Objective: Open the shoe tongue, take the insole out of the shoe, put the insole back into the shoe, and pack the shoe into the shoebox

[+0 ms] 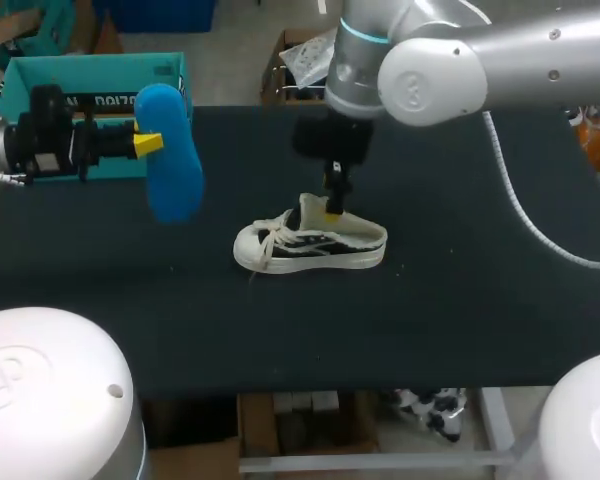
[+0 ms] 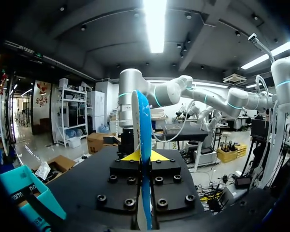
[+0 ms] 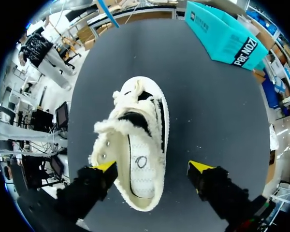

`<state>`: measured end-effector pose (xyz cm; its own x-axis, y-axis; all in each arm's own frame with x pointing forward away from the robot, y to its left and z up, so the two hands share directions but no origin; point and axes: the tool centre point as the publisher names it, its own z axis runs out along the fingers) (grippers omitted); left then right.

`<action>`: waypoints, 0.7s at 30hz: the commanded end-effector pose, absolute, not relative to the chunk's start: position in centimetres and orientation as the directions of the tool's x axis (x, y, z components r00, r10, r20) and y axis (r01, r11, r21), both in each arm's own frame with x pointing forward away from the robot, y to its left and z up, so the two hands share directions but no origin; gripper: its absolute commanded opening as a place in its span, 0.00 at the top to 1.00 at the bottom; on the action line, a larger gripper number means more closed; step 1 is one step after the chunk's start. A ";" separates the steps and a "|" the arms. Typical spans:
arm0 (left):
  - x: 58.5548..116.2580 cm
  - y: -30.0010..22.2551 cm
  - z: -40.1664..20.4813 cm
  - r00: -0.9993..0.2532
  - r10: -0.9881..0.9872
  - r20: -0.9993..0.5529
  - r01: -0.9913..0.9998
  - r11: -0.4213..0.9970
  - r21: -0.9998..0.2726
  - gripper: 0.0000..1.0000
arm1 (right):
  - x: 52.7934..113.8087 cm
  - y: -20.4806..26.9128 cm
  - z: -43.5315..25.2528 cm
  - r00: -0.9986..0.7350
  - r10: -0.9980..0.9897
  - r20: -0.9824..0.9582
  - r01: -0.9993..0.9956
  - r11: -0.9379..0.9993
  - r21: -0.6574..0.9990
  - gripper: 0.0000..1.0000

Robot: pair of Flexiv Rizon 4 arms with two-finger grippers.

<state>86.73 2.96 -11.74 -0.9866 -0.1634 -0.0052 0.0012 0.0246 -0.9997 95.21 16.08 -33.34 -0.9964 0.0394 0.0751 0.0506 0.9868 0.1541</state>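
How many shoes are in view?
1. The shoe lies on the table, below the right gripper, whose jaws are open. The box does not show its inside, so another may be hidden.

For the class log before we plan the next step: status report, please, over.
Left pincer shut on blue insole, held above table near shoebox. Right pincer open over shoe, at tongue. Nothing blocking shoe opening.

Left gripper (image 1: 148, 143) upper left, clamped on the blue insole (image 1: 172, 160), in front of the teal shoebox (image 1: 80, 75). White shoe (image 1: 310, 245) centre frame, right gripper (image 1: 332, 207) over its opening.
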 end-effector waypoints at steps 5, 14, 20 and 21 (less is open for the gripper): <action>86.2 3.2 -11.9 -0.972 -0.236 -0.006 -0.002 0.034 -0.999 1.00 | 96.1 16.9 -34.8 -0.997 0.046 0.065 0.053 0.993 0.102 0.48; 86.4 4.0 -11.9 -0.967 -0.256 -0.002 -0.007 0.034 -0.999 1.00 | 96.3 17.4 -35.1 -0.996 0.063 0.056 0.066 0.996 0.059 1.00; 86.5 4.2 -11.9 -0.967 -0.256 0.000 -0.008 0.030 -1.000 1.00 | 95.9 17.5 -34.5 -0.994 0.099 0.040 0.100 0.995 0.018 1.00; 86.6 4.2 -11.9 -0.968 -0.251 0.002 -0.008 0.026 -1.000 1.00 | 95.8 17.5 -34.4 -0.993 0.112 0.037 0.112 0.994 0.009 1.00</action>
<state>86.56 4.16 -11.78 -0.9673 -0.2536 0.0016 -0.0101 0.0322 -0.9994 95.91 17.06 -34.81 -0.9940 0.1018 0.0405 0.1035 0.9937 0.0418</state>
